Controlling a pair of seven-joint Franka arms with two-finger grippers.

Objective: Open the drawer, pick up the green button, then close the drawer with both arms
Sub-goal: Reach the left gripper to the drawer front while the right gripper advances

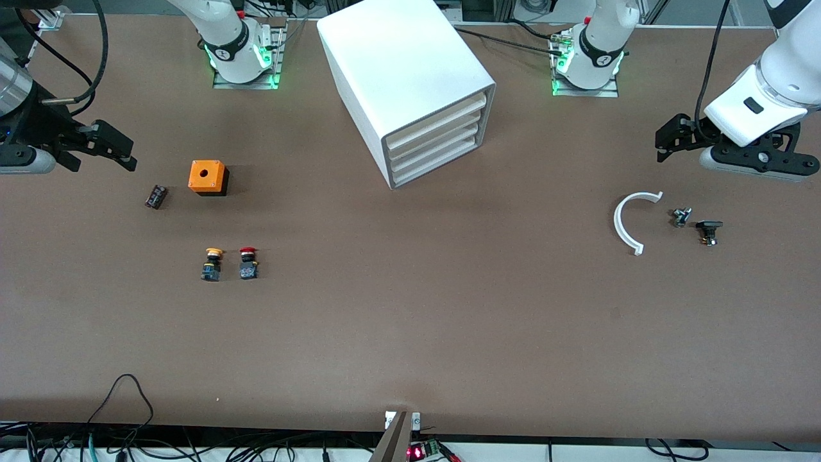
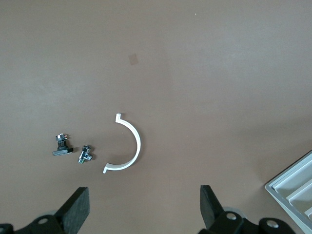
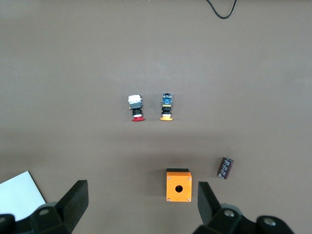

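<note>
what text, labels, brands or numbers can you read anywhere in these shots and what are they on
No text can be read in any view.
Round emblem on each arm's base collar: too small to read.
Dark capacitor: pale marks on its sleeve, too blurred to read.
White cabinet, orange box, yellow-capped button, red-capped button: no print visible.

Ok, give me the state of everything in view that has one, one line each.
cabinet: all four drawers shut.
left gripper: open, empty, over the table near the white half ring.
right gripper: open, empty, over the table near the orange box.
yellow-capped button: lying on its side.
red-capped button: lying on its side.
green button: not visible.
</note>
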